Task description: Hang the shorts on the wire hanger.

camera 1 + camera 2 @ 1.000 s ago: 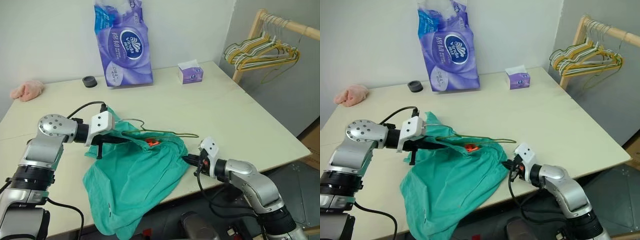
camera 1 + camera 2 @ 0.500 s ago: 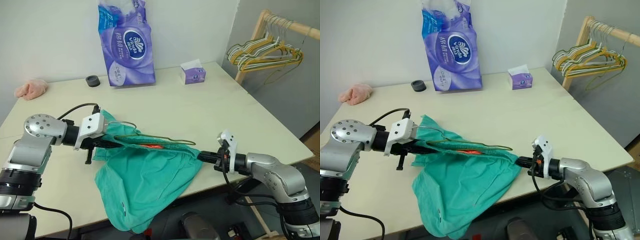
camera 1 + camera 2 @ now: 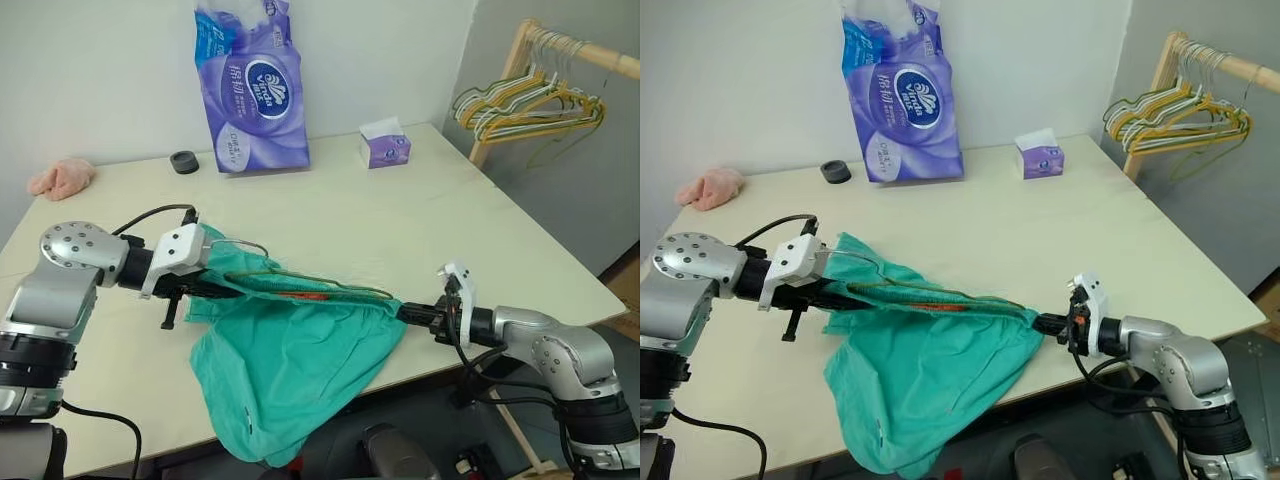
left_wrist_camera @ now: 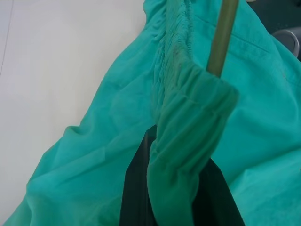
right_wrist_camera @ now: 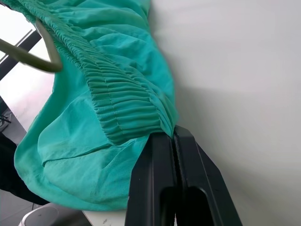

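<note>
The teal shorts point(image 3: 290, 350) are stretched by their gathered waistband between my two grippers, and the legs hang down over the table's front edge. My left gripper point(image 3: 203, 287) is shut on the waistband's left end point(image 4: 188, 117). At the right end point(image 5: 131, 117), my right gripper point(image 3: 406, 311) is shut on the bunched elastic. The olive wire hanger point(image 3: 345, 288) runs along the taut waistband, with its hook rising near the left gripper. The wire passes through the waist opening point(image 4: 223, 33) and shows again beside the fabric point(image 5: 28, 56).
At the table's back stand a tall purple tissue pack point(image 3: 250, 85), a small tissue box point(image 3: 384, 148) and a black round lid point(image 3: 182, 162). A pink cloth point(image 3: 62, 178) lies far left. A wooden rack with several hangers point(image 3: 525, 100) stands off the table at the right.
My right gripper has pulled the waistband out to the right, so the slack shorts are now drawn taut. Over the last half second both grippers have barely moved.
</note>
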{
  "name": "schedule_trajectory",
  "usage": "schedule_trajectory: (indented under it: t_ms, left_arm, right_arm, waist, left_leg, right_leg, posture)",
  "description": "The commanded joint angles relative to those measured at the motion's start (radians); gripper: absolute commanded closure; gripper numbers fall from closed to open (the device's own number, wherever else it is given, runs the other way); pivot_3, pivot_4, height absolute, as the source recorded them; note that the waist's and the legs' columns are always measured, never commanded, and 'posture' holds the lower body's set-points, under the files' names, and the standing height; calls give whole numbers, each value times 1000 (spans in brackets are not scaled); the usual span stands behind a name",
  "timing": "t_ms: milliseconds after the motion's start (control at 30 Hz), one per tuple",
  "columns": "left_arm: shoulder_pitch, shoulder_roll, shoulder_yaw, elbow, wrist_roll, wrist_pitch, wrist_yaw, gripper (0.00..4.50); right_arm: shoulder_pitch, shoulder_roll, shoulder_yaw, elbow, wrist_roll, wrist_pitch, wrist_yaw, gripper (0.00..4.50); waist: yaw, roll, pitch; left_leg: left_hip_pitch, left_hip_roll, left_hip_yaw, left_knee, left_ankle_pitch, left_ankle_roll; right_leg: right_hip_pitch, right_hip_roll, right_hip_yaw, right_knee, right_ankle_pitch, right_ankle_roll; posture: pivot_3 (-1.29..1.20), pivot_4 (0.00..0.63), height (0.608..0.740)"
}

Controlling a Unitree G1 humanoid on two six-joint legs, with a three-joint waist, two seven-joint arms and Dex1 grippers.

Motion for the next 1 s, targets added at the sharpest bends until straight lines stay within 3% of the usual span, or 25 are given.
schedule_trajectory:
  t_ms: [33,533,833,1000]
  left_arm:
    - [1,43,17,26,38,-46,1,4500]
    - [-57,17,-18,159,123,-128,83,4500]
    - [-67,-14,13,50,-15,70,69,4500]
    - [-19,26,-11,44,31,11,48,4500]
  right_arm:
    - [-14,-19,-51,-1,9,2,-14,4486]
    - [9,-83,2,-101,-1,-25,45,4486]
    - [37,-102,50,-102,-32,-68,56,4486]
    - [30,-101,51,-106,-25,-71,54,4486]
  waist:
    - [2,0,0]
    - [3,0,0]
    - [2,0,0]
    - [-2,0,0]
  left_leg:
    - [0,0,0,0,0,0]
    - [0,0,0,0,0,0]
    - [0,0,0,1,0,0]
    - [0,0,0,0,0,0]
  right_leg:
    - [0,0,0,0,0,0]
    - [0,0,0,0,0,0]
    - [0,0,0,0,-2,4]
    - [0,0,0,0,-2,4]
  posture:
    - [-332,35,740]
    - [-341,36,740]
    - [-345,32,740]
    - [-345,32,740]
